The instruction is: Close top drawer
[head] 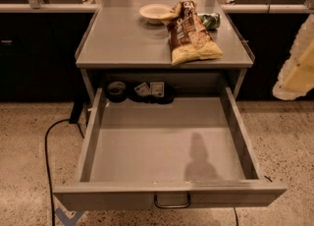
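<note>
The top drawer (169,193) is pulled far out of the grey metal cabinet toward me. Its flat front faces me at the bottom of the view, with a small dark wire loop handle (172,202) at centre. The drawer floor (162,141) is bare except at the back, where a dark tape roll (117,90) and a few small dark items with white labels (151,91) lie. My gripper (296,65) is the pale cream shape at the right edge, beside the cabinet top and well above and to the right of the drawer, touching nothing.
On the cabinet top (122,38) sit a white bowl (155,13), a brown chip bag (190,33) and a green can (211,20). A black cable (49,141) runs over the speckled floor at the left. Dark counters stand behind.
</note>
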You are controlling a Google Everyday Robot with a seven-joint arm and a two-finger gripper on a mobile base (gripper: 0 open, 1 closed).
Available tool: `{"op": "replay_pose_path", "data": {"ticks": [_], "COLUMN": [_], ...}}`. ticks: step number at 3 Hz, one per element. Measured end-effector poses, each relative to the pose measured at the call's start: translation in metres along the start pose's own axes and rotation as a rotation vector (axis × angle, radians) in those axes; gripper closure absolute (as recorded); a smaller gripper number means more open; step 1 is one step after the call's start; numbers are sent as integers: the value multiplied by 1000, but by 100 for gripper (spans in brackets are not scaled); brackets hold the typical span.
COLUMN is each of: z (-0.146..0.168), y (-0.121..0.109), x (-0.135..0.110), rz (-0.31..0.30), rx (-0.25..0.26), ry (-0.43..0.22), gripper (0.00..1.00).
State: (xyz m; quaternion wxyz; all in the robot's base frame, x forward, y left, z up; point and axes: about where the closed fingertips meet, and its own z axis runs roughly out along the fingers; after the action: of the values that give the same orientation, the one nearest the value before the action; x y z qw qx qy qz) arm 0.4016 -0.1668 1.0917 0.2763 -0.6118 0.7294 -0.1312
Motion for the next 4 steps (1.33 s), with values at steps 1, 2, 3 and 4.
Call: {"op": "replay_pose_path", "data": {"ticks": [1,2,3,4], "z": [0,0,0,0], "y": [0,0,0,0], "x": [0,0,0,0], "rz": [0,0,0,0], "rx": [0,0,0,0], "ry": [0,0,0,0], "gripper": [0,0,0,0]}}
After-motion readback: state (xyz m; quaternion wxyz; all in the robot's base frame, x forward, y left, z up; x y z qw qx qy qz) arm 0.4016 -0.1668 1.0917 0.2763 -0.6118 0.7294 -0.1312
